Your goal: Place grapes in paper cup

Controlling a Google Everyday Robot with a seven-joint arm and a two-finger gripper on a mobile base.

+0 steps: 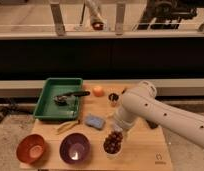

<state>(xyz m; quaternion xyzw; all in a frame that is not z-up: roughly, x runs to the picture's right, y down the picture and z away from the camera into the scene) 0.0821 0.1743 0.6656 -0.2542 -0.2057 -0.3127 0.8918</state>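
Note:
The dark red-purple grapes (113,141) sit as a bunch at the front middle of the wooden table (145,156). The white paper cup (110,153) shows only as a pale rim right under the bunch, so the grapes seem to rest in or on it. My gripper (117,131) is at the end of the big white arm, pointing down above the grapes, open and not touching them. The arm's wrist hides most of it.
A green tray (45,105) with a dark utensil (70,96) stands at the back left. An orange fruit (98,91) and a small dark cup (113,97) are behind the arm. A blue sponge (94,121), a purple bowl (75,148) and a red-brown bowl (31,148) lie left of the grapes.

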